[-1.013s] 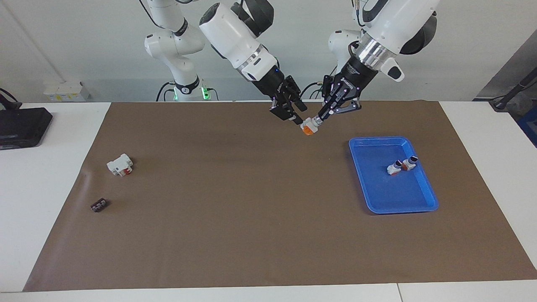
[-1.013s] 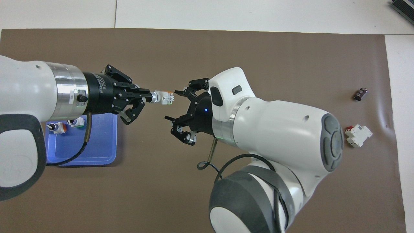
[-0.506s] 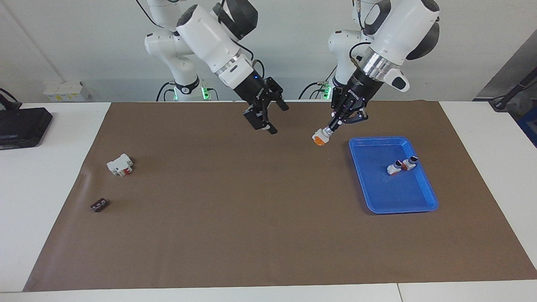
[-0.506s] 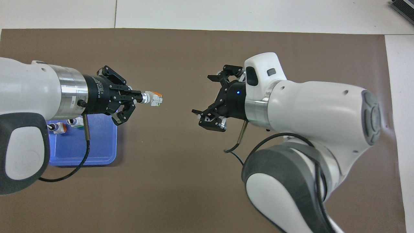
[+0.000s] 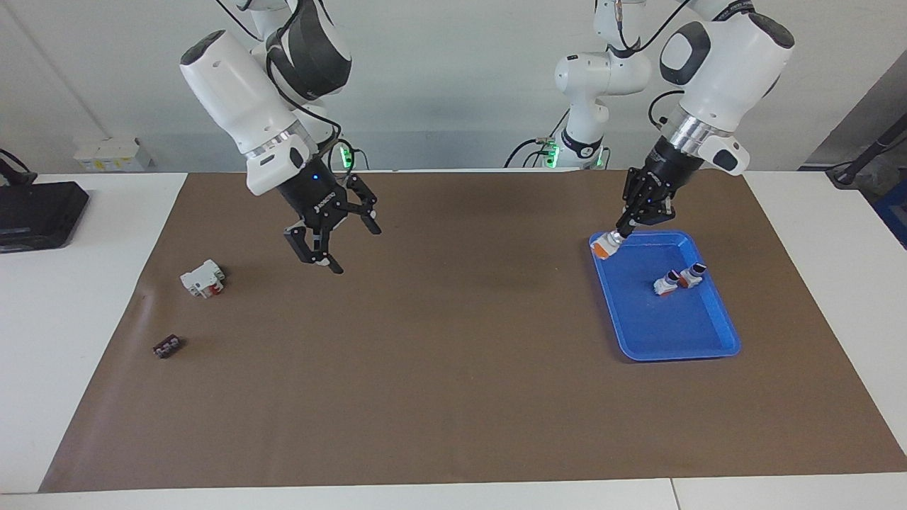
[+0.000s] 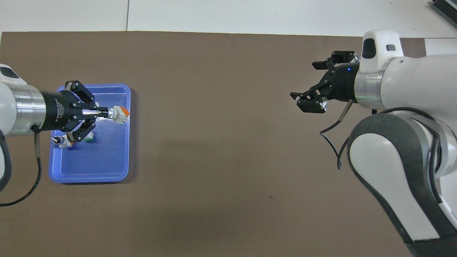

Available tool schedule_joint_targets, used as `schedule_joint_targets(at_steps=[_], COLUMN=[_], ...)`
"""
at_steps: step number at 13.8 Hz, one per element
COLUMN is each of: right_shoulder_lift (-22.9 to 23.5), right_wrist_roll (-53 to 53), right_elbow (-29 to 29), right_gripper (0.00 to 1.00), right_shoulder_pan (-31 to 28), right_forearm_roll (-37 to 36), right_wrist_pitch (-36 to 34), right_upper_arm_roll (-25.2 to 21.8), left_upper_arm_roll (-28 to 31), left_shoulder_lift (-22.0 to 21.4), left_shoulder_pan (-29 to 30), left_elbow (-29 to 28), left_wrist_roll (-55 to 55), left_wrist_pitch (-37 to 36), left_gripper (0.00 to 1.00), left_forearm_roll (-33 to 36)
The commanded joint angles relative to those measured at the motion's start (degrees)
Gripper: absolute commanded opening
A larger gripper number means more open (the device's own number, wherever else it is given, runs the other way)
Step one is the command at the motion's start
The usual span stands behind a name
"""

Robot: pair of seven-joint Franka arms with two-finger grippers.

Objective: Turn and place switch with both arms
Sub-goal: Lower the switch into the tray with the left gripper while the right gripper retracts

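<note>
My left gripper (image 5: 625,228) is shut on the silver stem end of the switch (image 5: 604,245), which has a white body and an orange-red base. It holds the switch tilted, base down, high above the blue tray's inner side edge. In the overhead view the left gripper (image 6: 106,113) holds the switch (image 6: 120,115) over the tray's rim (image 6: 89,179). My right gripper (image 5: 347,248) is open and empty in the air over the mat toward the right arm's end; it also shows in the overhead view (image 6: 305,80).
Two more switches (image 5: 666,285) (image 5: 693,274) lie in the tray. A larger white block with a red part (image 5: 203,278) and a small dark flat piece (image 5: 167,346) lie on the brown mat (image 5: 453,368) at the right arm's end. A black device (image 5: 35,212) sits off the mat.
The two grippers have drawn far apart. The left one carried the switch from mid-table to above the tray's inner side edge. The right one, open, swung toward the white block's end.
</note>
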Motion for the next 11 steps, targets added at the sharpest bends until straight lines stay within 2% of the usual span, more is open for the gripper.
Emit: schedule_joint_targets(at_steps=[1,3,4,7,11], right_shoulder_lift=[-0.69,-0.69,-0.69,-1.74,-2.97], right_wrist_roll=[13.33,26.59,32.23,39.39,47.47], right_elbow=[-0.28,0.33,0.51,1.03,4.54], right_gripper=[1.00,1.00,1.00,1.00,1.00], right_shoulder_pan=[-0.88,-0.88,-0.97,-2.11,-2.29], right_forearm_roll=[-10.33,-19.13,-21.26,-21.28,-21.19], right_wrist_pitch=[-0.21,-0.47,-0.65,-3.01,-11.79], right_upper_arm_roll=[0.66,0.75,0.66,-0.74,-3.38], left_upper_arm_roll=[-0.52,-0.52,-0.52,-0.52,-0.43], left_shoulder_lift=[-1.67,-0.96,-0.09,3.25,6.24], left_shoulder_pan=[2.26,3.84,4.20,5.60,6.75], left_elbow=[-4.99,-8.32,-9.47,-10.88,-13.52], left_wrist_roll=[10.86,18.68,22.64,31.18,38.67], left_wrist_pitch=[3.67,8.14,9.47,13.59,20.02], left_gripper=[0.00,0.00,0.00,0.00,0.00], left_forearm_roll=[3.30,4.80,4.81,9.18,12.79])
